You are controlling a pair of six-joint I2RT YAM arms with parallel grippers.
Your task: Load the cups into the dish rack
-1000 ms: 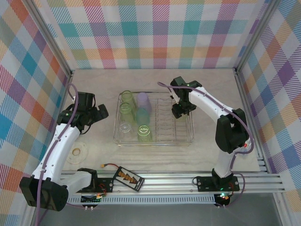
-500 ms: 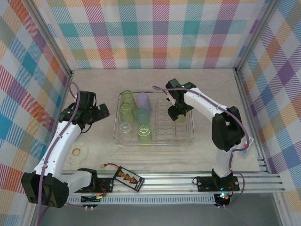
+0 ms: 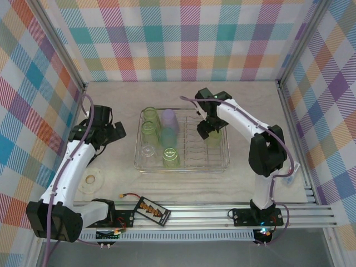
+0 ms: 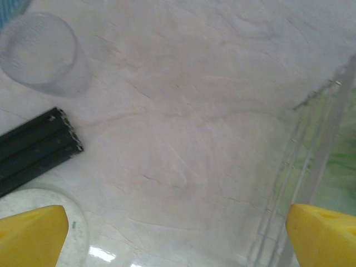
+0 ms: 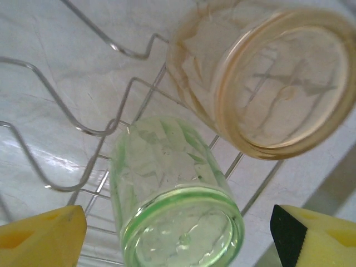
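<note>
Fingers of the right gripper [image 3: 210,131] stood wide apart over the three o'clock side of the dish rack [image 3: 183,168], above a light green cup [image 5: 175,211] with an orange cup [image 5: 267,83] at its one o'clock. Six other cups [image 3: 149,132] filled the rack's nine o'clock half. Left gripper [image 3: 118,132] hung at the rack's nine o'clock over the table [image 4: 183,111], fingers spread on nothing, near a clear cup [image 4: 41,53].

No text, label or number can be read anywhere. The flat black box [image 3: 151,209] at the near edge of the worktop [image 3: 250,105] bears orange marks, possibly lettering, too small to make out.
</note>
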